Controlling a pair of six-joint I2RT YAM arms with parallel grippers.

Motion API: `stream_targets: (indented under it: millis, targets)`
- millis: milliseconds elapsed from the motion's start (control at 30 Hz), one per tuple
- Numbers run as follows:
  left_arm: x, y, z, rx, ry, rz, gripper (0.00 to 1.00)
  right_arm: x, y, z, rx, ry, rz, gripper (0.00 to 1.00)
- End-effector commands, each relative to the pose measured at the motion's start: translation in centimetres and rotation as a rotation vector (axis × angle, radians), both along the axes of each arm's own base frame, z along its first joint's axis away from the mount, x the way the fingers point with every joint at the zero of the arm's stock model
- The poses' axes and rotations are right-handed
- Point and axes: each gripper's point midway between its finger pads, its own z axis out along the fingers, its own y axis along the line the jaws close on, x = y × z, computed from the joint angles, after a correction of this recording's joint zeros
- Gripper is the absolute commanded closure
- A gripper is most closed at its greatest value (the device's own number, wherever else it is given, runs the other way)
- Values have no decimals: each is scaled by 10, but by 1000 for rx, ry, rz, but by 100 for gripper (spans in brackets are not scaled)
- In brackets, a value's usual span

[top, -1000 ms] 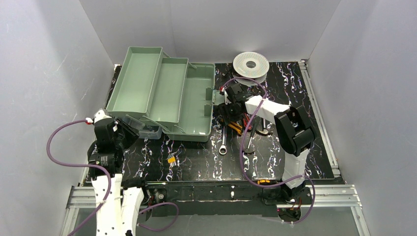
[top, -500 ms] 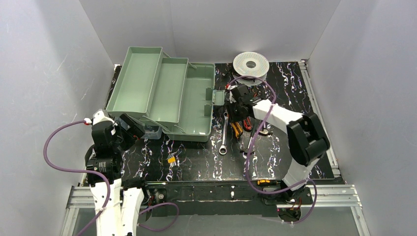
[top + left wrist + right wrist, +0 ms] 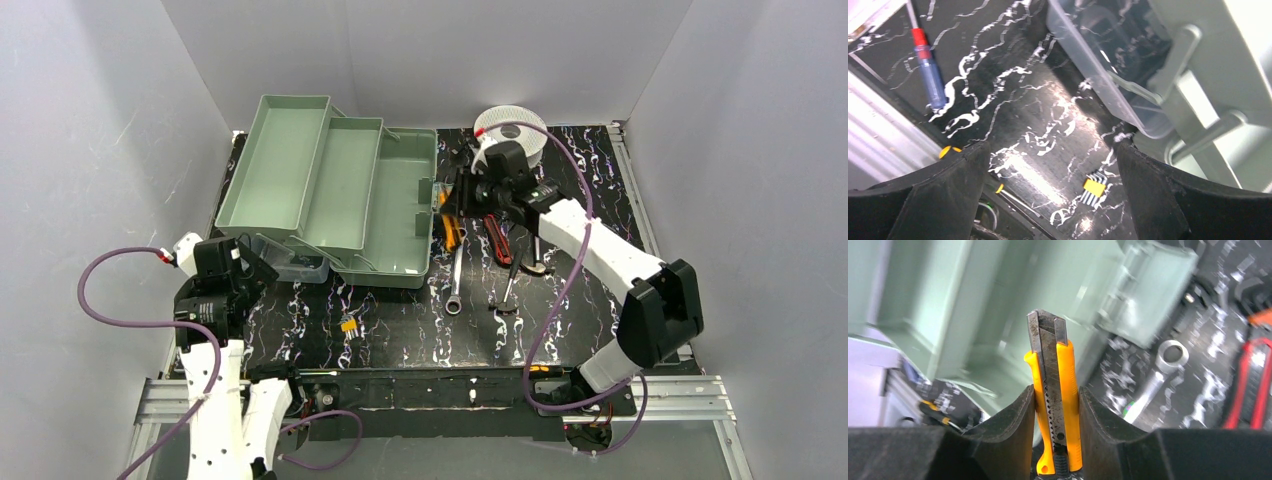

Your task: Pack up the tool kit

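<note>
The right pincer (image 3: 460, 200) sits at the centre of the overhead view, closed partway on a yellow utility knife (image 3: 1050, 360). The knife is clamped upright between the two fingers, its steel blade end pointing away from the wrist. The pale green toolbox (image 3: 330, 190) lies open in the upper left of that view, immediately left of this pincer. In the right wrist view its green wall fills the upper left, just beyond the knife's tip. So the knife's long axis aims roughly at the box, and the right arm is plainly the nearer one. The drop looks like a short carry leftward over the nearest rim (the side with the latch).

The left pincer (image 3: 1050, 155), at the lower left of the overhead view, is spread wide and holds nothing. It hangs just beside the translucent tray (image 3: 1108, 65). A wrench (image 3: 455, 275) and a red utility knife lie on the desk (image 3: 400, 330) right of the box, not yet packed.
</note>
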Motion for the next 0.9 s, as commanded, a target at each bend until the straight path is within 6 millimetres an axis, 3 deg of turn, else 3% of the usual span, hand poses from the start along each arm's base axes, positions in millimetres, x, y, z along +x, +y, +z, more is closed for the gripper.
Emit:
stream_targets:
  millis: [0,67,200,467,500,567,667,867]
  targets:
    - [-20,25,5,103,67,123,2,16,62,75,239,-21,19,90]
    - [-23,28,4,109,79,148,2,21,87,101,270,-45,25,90]
    - [-24,32,3,115,77,185,2,35,122,119,306,-48,2,90]
    - [-32,46,-8,123,122,297,2,68,175,120,422,19,-33,89]
    - [-33,47,-11,116,125,309,2,70,182,116,424,28,-27,81]
    - [-34,49,-19,89,135,338,2,73,192,122,434,26,-21,34]
    - [-35,50,-32,27,145,372,2,73,199,120,410,30,-6,23]
    - [-30,55,-48,-65,173,454,2,70,188,134,405,-36,6,17]
